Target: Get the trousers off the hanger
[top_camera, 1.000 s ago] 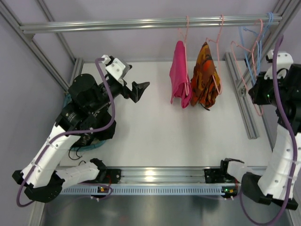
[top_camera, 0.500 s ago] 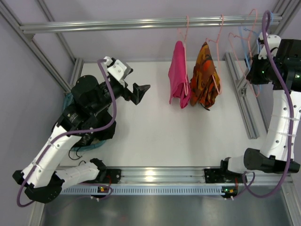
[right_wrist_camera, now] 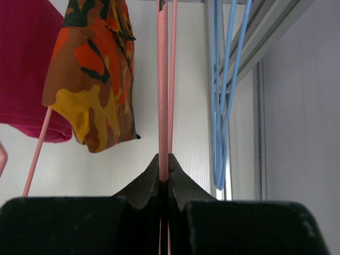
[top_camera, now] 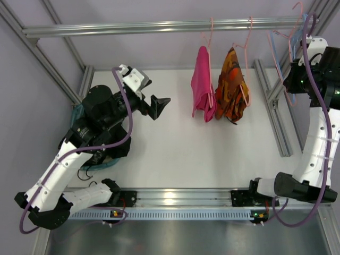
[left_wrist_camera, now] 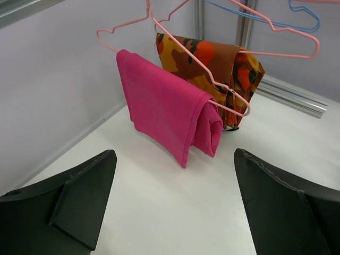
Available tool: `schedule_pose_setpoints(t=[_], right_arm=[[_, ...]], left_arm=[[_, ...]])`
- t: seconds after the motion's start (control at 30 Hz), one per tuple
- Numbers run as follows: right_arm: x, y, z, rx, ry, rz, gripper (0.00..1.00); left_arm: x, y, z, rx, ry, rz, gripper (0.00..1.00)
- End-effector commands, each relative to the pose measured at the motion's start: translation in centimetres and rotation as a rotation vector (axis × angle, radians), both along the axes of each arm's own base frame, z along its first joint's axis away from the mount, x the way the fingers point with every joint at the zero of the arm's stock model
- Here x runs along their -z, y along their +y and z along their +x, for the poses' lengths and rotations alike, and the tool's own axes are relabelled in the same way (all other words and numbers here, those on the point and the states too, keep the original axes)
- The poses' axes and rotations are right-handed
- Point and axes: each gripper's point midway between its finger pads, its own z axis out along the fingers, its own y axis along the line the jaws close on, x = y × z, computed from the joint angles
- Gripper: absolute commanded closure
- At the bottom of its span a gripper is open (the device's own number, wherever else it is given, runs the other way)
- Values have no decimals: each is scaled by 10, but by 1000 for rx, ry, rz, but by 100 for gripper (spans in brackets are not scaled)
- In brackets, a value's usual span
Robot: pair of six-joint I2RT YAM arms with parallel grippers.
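right wrist view: the right gripper point(right_wrist_camera: 164, 162) has its fingers pressed together on the pale-pink hanger point(right_wrist_camera: 165, 79), whose two wires run straight up from the pinch to the top edge, just left of the blue hangers point(right_wrist_camera: 220, 106). from above it stands tilted by the right end of the rail point(top_camera: 159, 25). the left gripper point(left_wrist_camera: 174, 159) is spread wide, facing the pink garment point(left_wrist_camera: 164, 114).
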Motion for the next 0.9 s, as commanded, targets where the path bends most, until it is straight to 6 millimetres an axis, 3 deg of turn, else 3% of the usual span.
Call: schedule_pose_setpoints(t=[0.0, 0.23, 0.43, 0.5, 0.53, 0.6, 0.7, 0.8, 0.87], right_arm=[[-5, -16, 28, 24, -55, 13, 100], [22, -31, 41, 38, -8, 21, 100], [58, -39, 37, 44, 46, 3, 100], [65, -37, 33, 43, 55, 4, 89], [67, -37, 30, 39, 58, -1, 79], [61, -35, 26, 37, 37, -9, 67], [50, -32, 18, 30, 12, -16, 65], [37, -29, 11, 33, -17, -18, 54], [26, -27, 5, 39, -36, -19, 41]], left_arm=[[-12, -1, -4, 24, -17, -35, 2], [7, 4, 7, -31, 44, -6, 2], [34, 8, 16, -67, 176, 17, 2], [46, 9, 18, -70, 216, 37, 2], [53, 11, 20, -86, 260, 29, 2], [60, 16, 23, -109, 288, 22, 2], [75, 24, 28, -144, 331, 36, 2], [98, 36, 38, -199, 408, 70, 2], [114, 49, 45, -248, 476, 86, 2]])
